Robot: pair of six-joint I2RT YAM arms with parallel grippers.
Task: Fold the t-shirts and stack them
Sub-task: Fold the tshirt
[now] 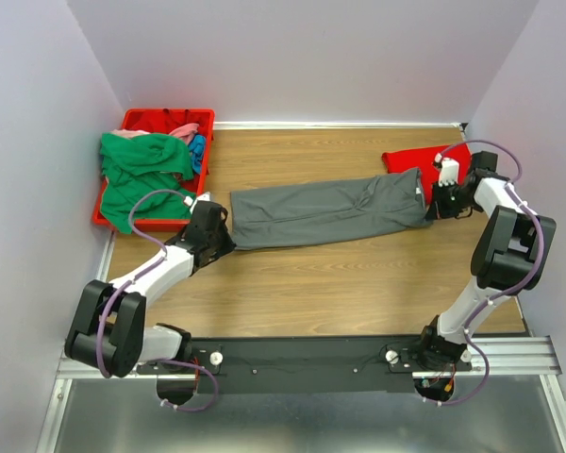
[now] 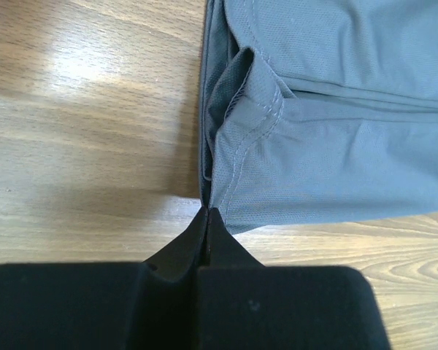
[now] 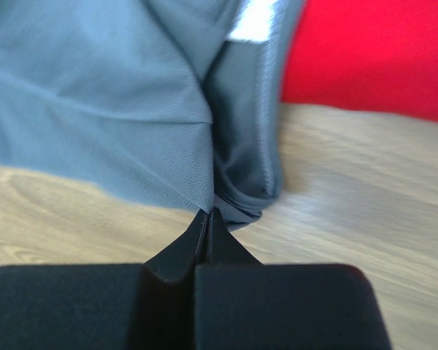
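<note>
While both sets of my fingers are clamped tight, my left gripper (image 2: 206, 213) pinches a hemmed corner of the dark grey t-shirt (image 2: 336, 146), low in the left wrist view. My right gripper (image 3: 206, 213) nips the same shirt's other end. Seen from overhead, the garment lies stretched in a long band across the middle of the wooden table (image 1: 311, 293). A red t-shirt (image 1: 406, 157) lies just beside its right end. At upper left, a red bin (image 1: 170, 112) holds a green t-shirt (image 1: 146, 175) spilling over the rim, a pink t-shirt (image 1: 181, 131) and a blue t-shirt (image 1: 199, 149).
</note>
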